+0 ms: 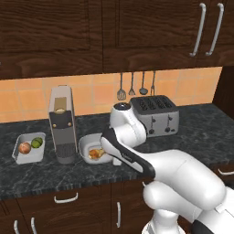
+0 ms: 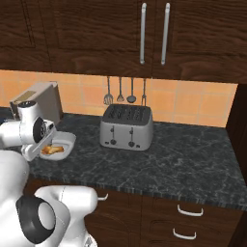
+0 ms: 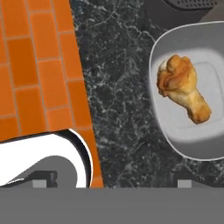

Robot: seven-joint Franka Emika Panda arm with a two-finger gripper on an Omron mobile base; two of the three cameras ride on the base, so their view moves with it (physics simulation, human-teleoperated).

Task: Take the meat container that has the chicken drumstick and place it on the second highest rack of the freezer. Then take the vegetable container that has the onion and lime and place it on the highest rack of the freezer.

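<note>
My pincer (image 3: 113,183) hangs spread over the bench (image 1: 192,132), empty; the meat container (image 3: 192,94) with the chicken drumstick (image 3: 183,88) lies at two o'clock, unlifted. Both containers remain to move.

Kitchen: dark cabinets (image 1: 50,27), toaster (image 2: 126,126), hanging utensils (image 2: 125,91).

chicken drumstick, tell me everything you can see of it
The chicken drumstick is a small golden orange-brown piece of meat, knobbly at the thick end and narrowing to a stubby end. It lies flat on its side inside a shallow pale grey meat container, much smaller than the tray and resting on its floor. The tray sits on the dark speckled counter beside the coffee machine. Nothing else touches it.
</note>
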